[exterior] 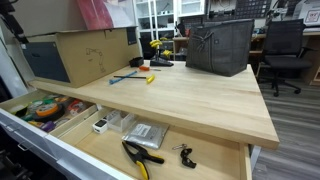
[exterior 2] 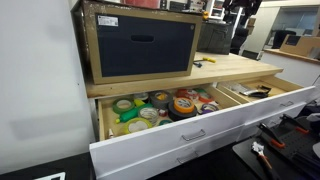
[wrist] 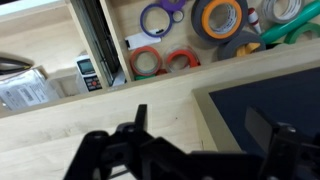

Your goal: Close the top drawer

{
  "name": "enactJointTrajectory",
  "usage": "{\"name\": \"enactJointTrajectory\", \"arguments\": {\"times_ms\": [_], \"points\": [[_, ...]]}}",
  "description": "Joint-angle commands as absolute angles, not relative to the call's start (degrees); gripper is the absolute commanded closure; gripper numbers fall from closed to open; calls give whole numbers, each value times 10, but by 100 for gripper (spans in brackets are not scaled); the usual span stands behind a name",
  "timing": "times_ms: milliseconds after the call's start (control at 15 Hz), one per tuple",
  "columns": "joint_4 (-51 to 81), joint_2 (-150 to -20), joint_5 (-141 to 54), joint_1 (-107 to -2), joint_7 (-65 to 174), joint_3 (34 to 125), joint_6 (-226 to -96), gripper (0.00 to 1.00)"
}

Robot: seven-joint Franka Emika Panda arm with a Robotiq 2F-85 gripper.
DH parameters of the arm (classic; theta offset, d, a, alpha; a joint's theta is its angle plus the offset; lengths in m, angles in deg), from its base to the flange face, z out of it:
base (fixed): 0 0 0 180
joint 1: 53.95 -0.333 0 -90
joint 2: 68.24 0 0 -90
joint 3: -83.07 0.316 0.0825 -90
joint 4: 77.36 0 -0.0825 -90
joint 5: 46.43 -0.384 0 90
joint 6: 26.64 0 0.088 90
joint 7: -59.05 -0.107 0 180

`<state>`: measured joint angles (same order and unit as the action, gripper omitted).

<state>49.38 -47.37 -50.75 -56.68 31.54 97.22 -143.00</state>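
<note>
— Workshop sort of room: a pale wooden desk (exterior: pixel 190 95) with a cardboard box (exterior: pixel 85 50) at one end, a grey bag (exterior: pixel 218 47) at the other, and an office chair (exterior: pixel 285 45) behind.

— And the top drawer (exterior 2: pixel 190 135)?

— It stands pulled right out from under the desk, in both exterior views. It has a whitish front, light wood and dividers inside, and it's full of tape rolls (exterior 2: pixel 183 103) and clutter in red, green and yellow.

— Anything beside it?

— A wider drawer (exterior: pixel 215 158), also open, with a yellow-and-black spring clamp lying in it.

— Where's the pincer (wrist: pixel 198 125)?

— I find it at the top left edge of the first exterior view, and in the wrist view. It hangs over the desk near the edge, dark against the wood, with its two fingers (wrist: pixel 138 118) spread wide and nothing between them. Past it, that view looks down into the open drawer: a purple roll (wrist: pixel 160 18), a grey-and-orange one (wrist: pixel 220 18) and two red ones (wrist: pixel 148 62).

— Touching the drawer?

— It looks apart from it, above the desk top.
</note>
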Motion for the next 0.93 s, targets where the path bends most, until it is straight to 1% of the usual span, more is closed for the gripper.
{"name": "enactJointTrajectory", "arguments": {"times_ms": [0,467,867], "points": [[534,-461,-539,-588,296,971,-1408,0],[608,-472,-553,-644,320,1010,-1437,0],[645,-521,-537,-687,345,1050,-1466,0]]}}
